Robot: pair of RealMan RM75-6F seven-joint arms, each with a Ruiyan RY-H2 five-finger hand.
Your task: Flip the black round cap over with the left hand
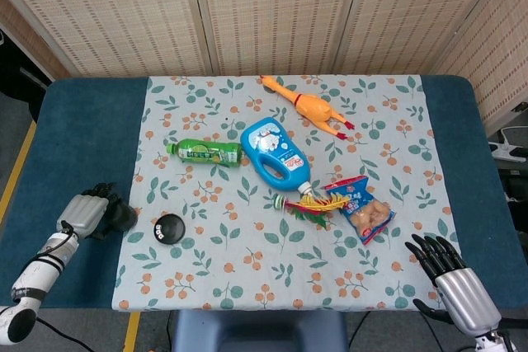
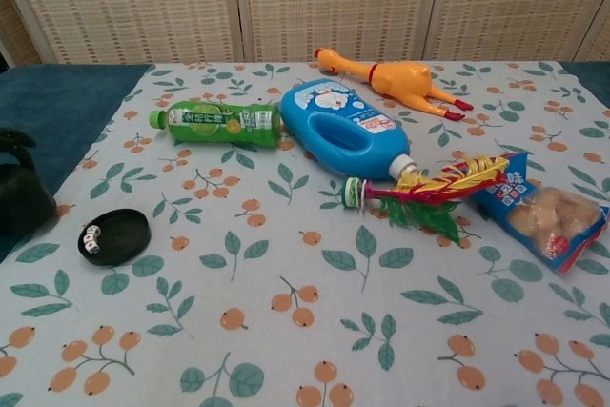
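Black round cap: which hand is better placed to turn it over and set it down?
Left. The left hand already holds the black round cap at the table's left edge, beside the black round dish. The right hand hangs empty at the near right corner.
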